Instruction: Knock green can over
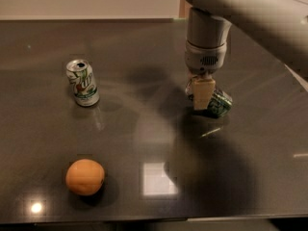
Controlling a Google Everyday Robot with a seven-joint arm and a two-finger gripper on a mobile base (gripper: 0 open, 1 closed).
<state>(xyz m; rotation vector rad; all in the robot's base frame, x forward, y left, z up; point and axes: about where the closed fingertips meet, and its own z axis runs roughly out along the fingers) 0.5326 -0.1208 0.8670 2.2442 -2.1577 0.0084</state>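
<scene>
The green can (220,103) is dark green and lies tipped on its side on the dark table (144,61), right of centre. It is partly hidden behind the gripper. My gripper (201,96) hangs from the grey arm (207,37) and is over the can, with its cream-coloured fingertips (202,94) close to the tabletop.
A white can with green and red print (83,82) stands upright at the left. An orange (85,176) sits at the front left. The table's right edge (298,81) runs behind the arm. Bright light reflections lie on the tabletop near the front.
</scene>
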